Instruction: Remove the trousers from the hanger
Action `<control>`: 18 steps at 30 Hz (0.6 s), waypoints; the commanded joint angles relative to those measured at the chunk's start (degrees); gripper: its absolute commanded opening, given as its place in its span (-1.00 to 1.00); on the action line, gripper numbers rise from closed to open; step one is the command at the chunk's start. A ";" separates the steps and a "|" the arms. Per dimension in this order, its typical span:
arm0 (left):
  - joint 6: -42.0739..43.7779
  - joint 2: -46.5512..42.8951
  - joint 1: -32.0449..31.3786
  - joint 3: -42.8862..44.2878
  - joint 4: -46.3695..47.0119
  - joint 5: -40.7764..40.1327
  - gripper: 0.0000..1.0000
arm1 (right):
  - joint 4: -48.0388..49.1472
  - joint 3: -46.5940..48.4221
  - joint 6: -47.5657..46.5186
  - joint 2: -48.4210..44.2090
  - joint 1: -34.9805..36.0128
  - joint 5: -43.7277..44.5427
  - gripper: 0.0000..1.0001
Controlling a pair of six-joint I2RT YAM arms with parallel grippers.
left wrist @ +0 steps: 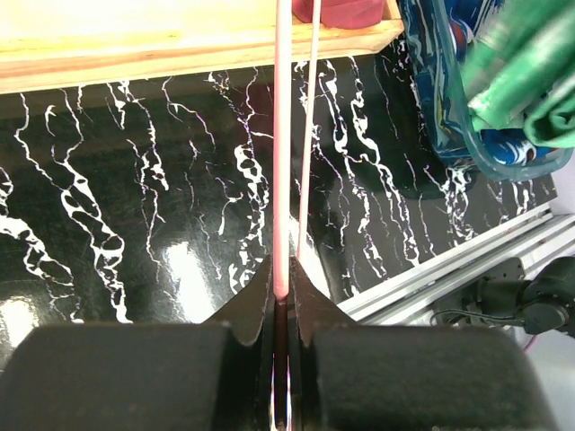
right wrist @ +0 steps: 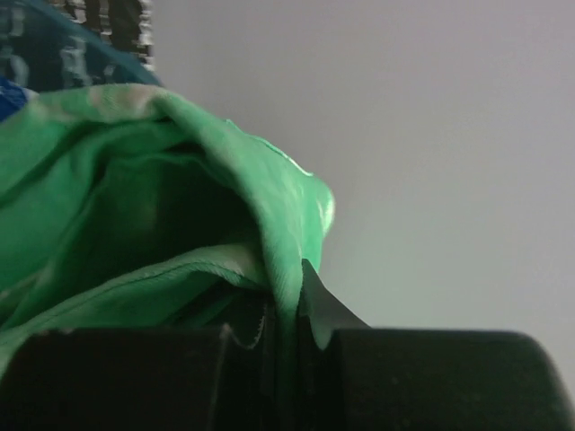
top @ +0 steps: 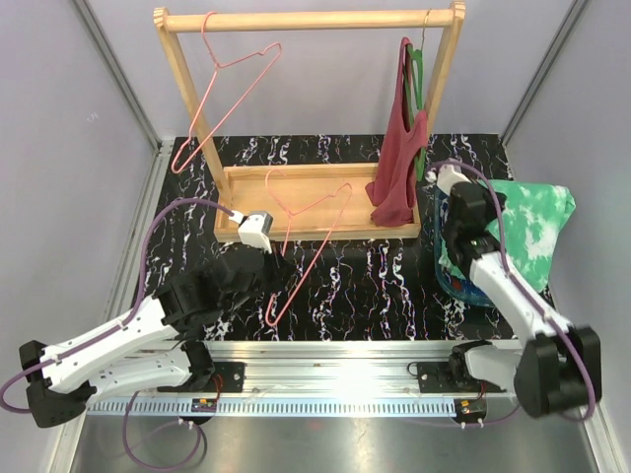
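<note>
The green trousers with white marbling (top: pixel 527 222) hang from my right gripper at the right of the table, over the blue basket. My right gripper (top: pixel 490 212) is shut on a fold of the green trousers (right wrist: pixel 135 180); in the right wrist view the cloth is pinched between the jaws of the gripper (right wrist: pixel 286 301). My left gripper (top: pixel 279 264) is shut on the wire of a bare pink hanger (top: pixel 315 246), held tilted above the table in front of the rack. The left wrist view shows the wire (left wrist: pixel 281 180) clamped in the gripper (left wrist: pixel 283 287).
A wooden rack (top: pixel 306 20) stands at the back with a second bare pink hanger (top: pixel 212 108) on its bar at the left. A maroon tank top (top: pixel 399 168) hangs at the right. The rack's base tray (top: pixel 246 177) sits on the black marbled mat (top: pixel 375 286).
</note>
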 commanded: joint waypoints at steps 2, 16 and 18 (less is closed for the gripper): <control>2.16 -1.25 0.16 1.76 1.39 0.23 -1.00 | -2.83 6.41 13.13 9.13 3.02 3.22 -1.00; 3.30 -0.90 0.77 6.60 -4.50 -3.11 -1.00 | -10.11 12.21 35.21 24.80 2.34 -10.12 -0.74; 3.65 -0.02 0.68 7.22 -5.20 -3.46 -1.00 | -13.70 14.67 39.15 24.45 2.33 -9.78 -0.35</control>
